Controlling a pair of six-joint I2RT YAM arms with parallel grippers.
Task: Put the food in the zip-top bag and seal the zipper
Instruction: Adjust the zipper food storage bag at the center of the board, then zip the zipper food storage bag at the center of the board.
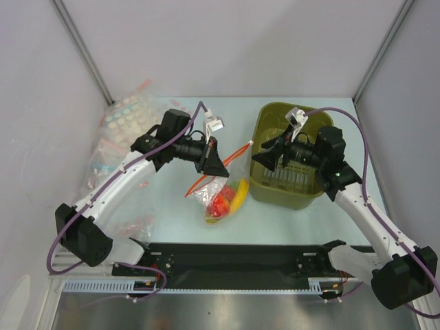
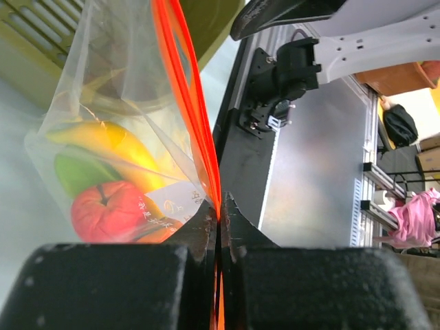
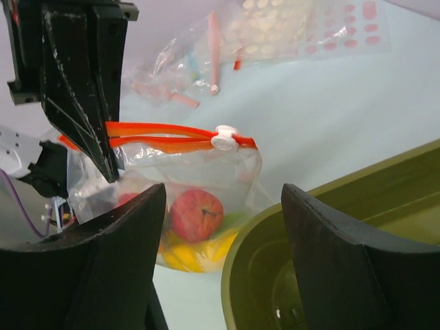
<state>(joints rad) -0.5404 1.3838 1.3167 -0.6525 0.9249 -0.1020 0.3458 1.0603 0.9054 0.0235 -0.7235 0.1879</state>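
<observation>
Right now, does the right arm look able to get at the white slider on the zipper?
Probably yes. The right claw is open and faces the slider with nothing between them; the basket rim lies off to one side. The left claw pinches the zipper near its middle, holding it up.

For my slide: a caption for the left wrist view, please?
Left gripper shut on the zipper of the zip-top bag holding banana, red fruit and green piece.
</observation>
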